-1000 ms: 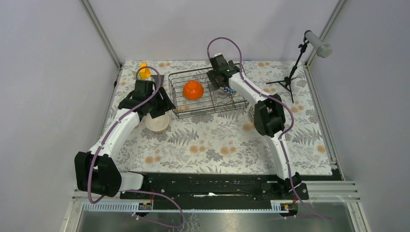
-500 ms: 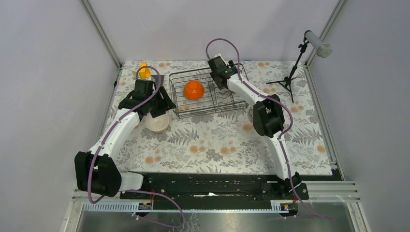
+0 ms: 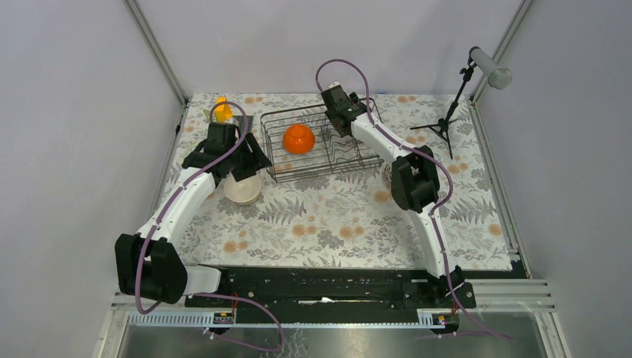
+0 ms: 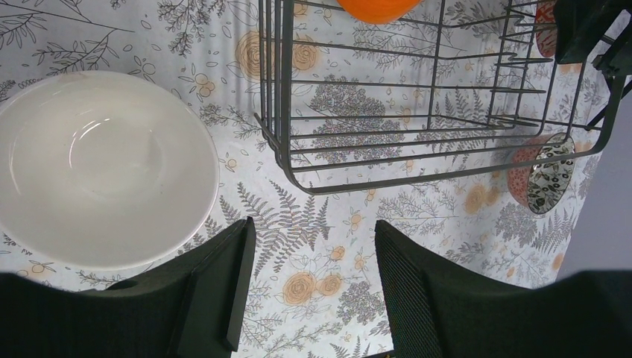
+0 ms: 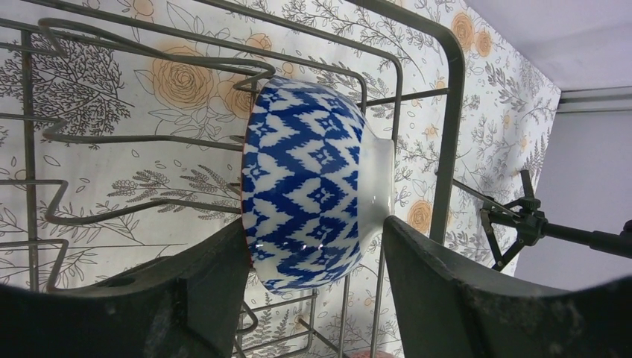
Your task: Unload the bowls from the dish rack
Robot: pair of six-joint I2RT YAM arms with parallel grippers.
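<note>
At upper centre overhead, the dish rack (image 3: 317, 145) lies long axis left-right, orange bowl (image 3: 298, 139) dome-up inside; the right arm (image 3: 380, 142) stretches to its upper-right corner. Left wrist: left gripper (image 4: 313, 239) spread, empty, beside the mouth-up cream-white bowl (image 4: 97, 168). Right wrist: blue-white zigzag bowl (image 5: 313, 186) on edge in the rack, rim toward frame left, between 2 parted fingers of the right gripper (image 5: 314, 227); contact unclear.
</note>
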